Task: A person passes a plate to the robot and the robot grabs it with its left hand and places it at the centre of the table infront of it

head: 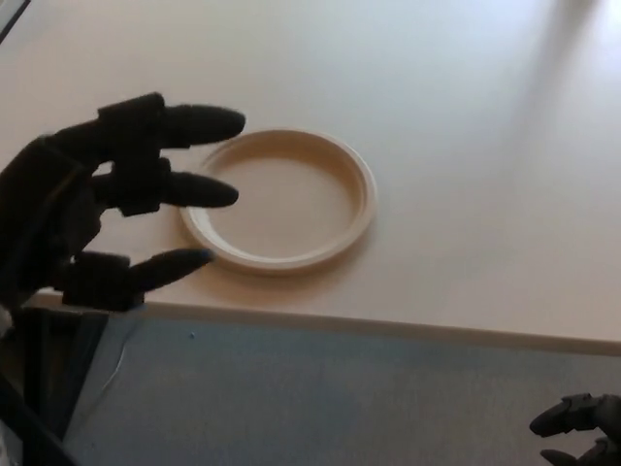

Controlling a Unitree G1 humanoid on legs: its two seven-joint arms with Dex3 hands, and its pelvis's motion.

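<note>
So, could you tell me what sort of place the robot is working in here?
Probably an indoor office or lab, though little shows. A plain beige table holds only a cream plate, grey carpet-like floor lies below its edge, and the robot's left hand is open near the plate.

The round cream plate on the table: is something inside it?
Nothing lies inside the round cream plate; its bare bottom shows. Only its left rim is covered by the fingers of the open black left hand.

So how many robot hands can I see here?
2. The left hand is at the picture's left, fingers spread beside the plate. The right hand peeks in at the bottom right corner, mostly cut off.
</note>
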